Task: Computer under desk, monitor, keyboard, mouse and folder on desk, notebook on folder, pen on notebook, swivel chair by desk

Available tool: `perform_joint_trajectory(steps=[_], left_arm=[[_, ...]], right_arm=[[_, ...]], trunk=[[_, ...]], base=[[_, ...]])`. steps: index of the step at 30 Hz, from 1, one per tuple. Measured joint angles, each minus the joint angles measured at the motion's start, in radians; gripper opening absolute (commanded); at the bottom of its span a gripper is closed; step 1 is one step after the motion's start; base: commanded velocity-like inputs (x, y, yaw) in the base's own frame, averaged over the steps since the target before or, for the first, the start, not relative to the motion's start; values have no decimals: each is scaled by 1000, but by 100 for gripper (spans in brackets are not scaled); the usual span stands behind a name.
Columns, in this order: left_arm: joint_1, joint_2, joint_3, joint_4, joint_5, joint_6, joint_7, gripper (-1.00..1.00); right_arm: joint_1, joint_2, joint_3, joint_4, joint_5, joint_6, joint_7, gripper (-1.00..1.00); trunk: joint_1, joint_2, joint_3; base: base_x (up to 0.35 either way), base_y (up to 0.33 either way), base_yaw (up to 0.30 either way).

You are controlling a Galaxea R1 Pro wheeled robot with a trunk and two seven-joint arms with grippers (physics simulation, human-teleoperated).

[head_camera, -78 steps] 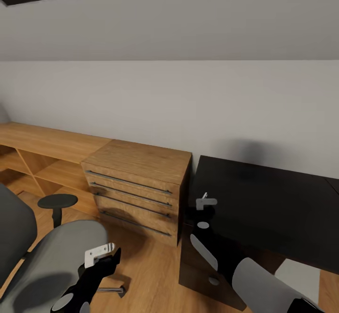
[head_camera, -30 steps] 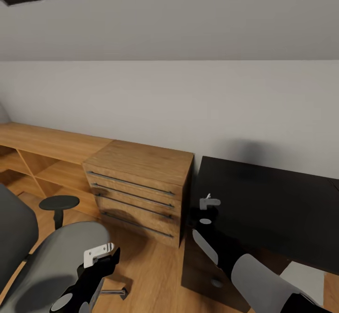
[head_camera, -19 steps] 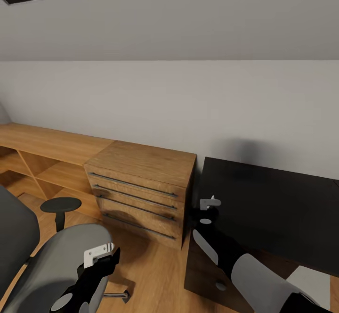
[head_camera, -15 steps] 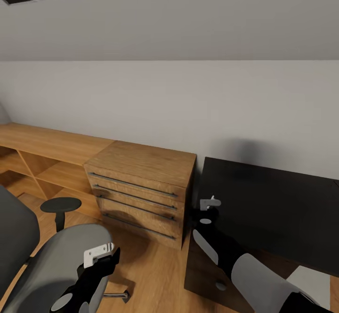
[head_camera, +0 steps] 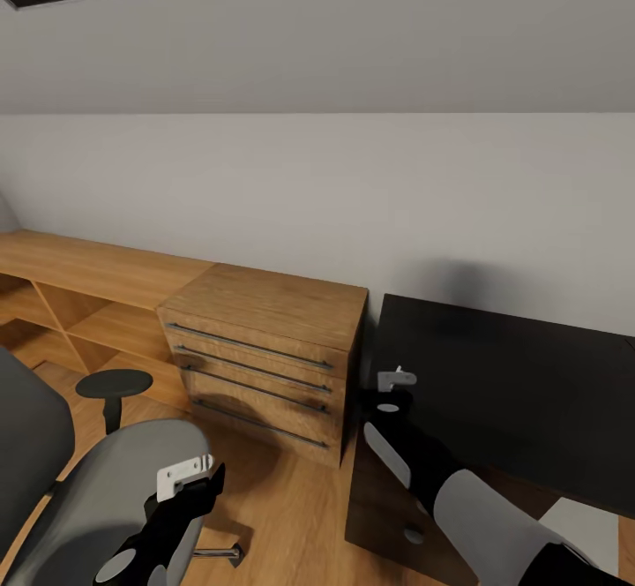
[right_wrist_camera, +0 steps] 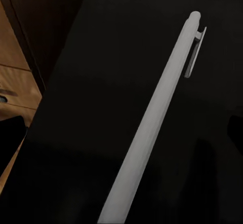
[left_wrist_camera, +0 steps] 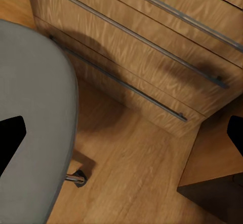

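Shifted slightly rightward, right gripper [head_camera: 394,380] open above the pen [right_wrist_camera: 152,117] on the desk [head_camera: 511,383]; left gripper [head_camera: 187,473] jaws wide above the swivel chair [head_camera: 97,489].

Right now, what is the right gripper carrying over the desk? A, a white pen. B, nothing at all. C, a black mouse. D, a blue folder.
B: the right wrist view shows a slim white pen with a clip lying on the black desk beneath the open, empty right gripper.
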Motion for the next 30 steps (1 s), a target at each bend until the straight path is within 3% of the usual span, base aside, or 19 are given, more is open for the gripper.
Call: perform_joint_trajectory(steps=[30], left_arm=[[0,0,0,0,0,1,0,100]], right_arm=[[-2,6,-26,-2,-1,19,2,100]], trunk=[[0,0,0]], base=[[0,0,0]])
